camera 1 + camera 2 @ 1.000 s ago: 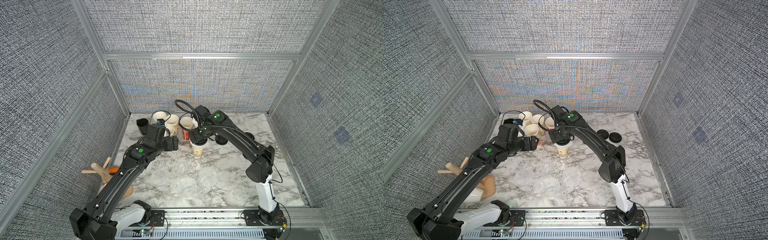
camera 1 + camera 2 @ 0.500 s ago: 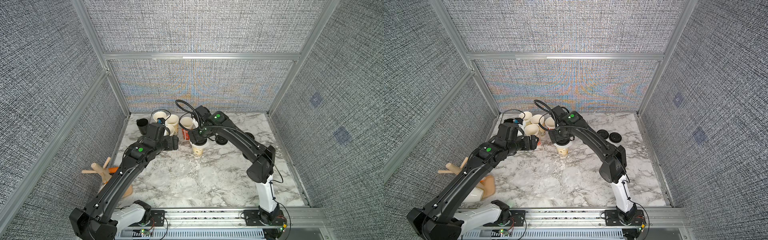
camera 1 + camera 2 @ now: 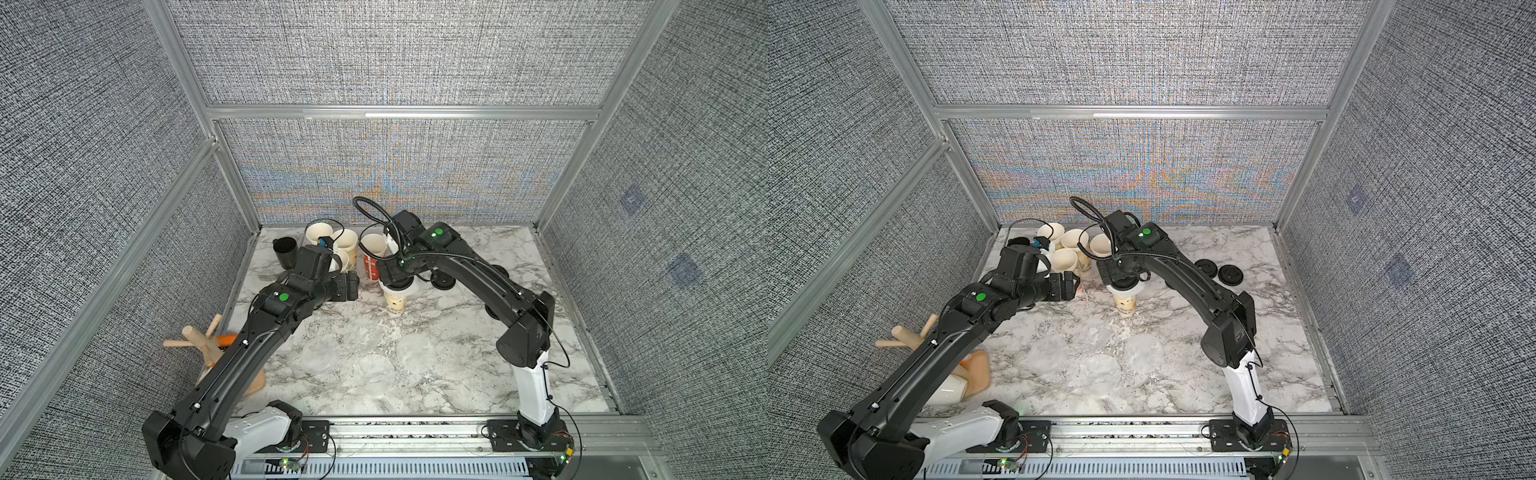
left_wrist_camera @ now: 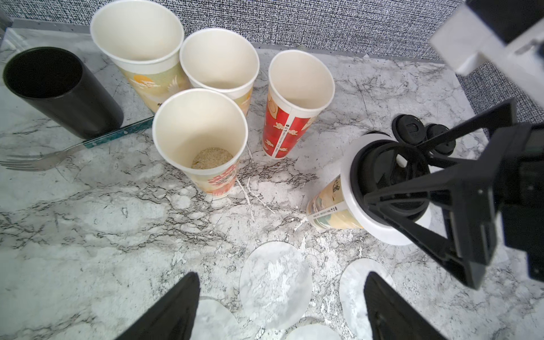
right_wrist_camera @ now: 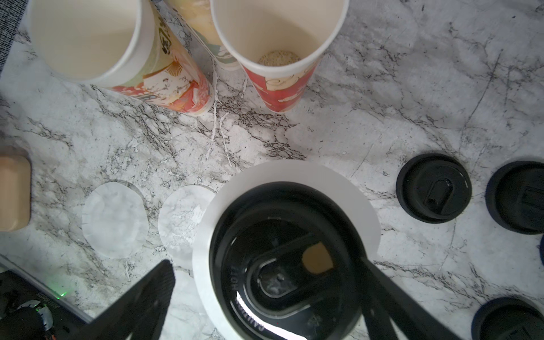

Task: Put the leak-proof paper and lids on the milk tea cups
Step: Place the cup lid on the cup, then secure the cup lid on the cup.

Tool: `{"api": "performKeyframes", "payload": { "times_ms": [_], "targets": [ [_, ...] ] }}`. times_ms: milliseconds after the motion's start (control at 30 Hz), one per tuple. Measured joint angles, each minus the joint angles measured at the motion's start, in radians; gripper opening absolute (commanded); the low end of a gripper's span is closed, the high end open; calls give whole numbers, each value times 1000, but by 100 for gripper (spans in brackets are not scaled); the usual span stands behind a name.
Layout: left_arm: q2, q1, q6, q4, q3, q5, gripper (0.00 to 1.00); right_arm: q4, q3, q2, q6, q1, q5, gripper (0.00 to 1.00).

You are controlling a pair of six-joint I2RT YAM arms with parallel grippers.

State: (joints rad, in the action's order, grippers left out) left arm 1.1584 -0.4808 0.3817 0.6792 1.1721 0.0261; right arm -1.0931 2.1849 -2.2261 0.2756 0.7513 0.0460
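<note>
Far left, wooden peg stand (image 3: 208, 353) half hidden by left arm (image 3: 249, 361). Short black cylindrical mug (image 4: 59, 91), steel fork (image 4: 44, 159). Four tall printed paper milk tea cups (image 4: 200, 138) open, clustered; fifth cup (image 4: 329, 206) rightward, white round leak-proof paper sheet (image 5: 294, 172) on it under black plastic lid (image 5: 279, 223). Empty left gripper (image 4: 281, 278) spread; right gripper (image 5: 266, 263) wide, straddling that lid. Four loose sheets (image 4: 275, 284) faint on marble (image 4: 88, 235), two cropped. Four spare lids (image 5: 432, 188) rightmost.

Robot lab cell, fabric-panelled walls (image 3: 374, 54), aluminium frame (image 3: 399, 112)
</note>
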Motion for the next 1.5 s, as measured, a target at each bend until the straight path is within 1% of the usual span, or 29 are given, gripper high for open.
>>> {"api": "performKeyframes", "payload": {
  "times_ms": [367, 667, 867, 967, 1133, 1233, 1333, 1500],
  "targets": [
    [13, 0, -5, 1, 0, -5, 89, 6, -19, 9, 10, 0, -15, 98],
    [38, 0, -19, 2, 18, -50, 89, 22, -19, 43, 25, -13, -11, 98],
    [83, 0, -42, 3, 60, -87, 89, 44, -74, 115, 42, -39, 7, 98],
    [143, 0, -60, 4, 109, -131, 89, 89, -175, 217, 65, -77, 19, 98],
    [280, -3, -91, 15, 219, -230, 89, 213, -455, 443, 116, -183, 23, 97],
    [375, -12, -105, 34, 290, -272, 89, 282, -615, 546, 140, -241, -3, 97],
    [451, -24, -119, 47, 348, -292, 89, 324, -715, 603, 148, -264, -29, 97],
    [519, -41, -138, 50, 397, -299, 89, 377, -806, 642, 155, -280, -54, 97]
  ]
}}
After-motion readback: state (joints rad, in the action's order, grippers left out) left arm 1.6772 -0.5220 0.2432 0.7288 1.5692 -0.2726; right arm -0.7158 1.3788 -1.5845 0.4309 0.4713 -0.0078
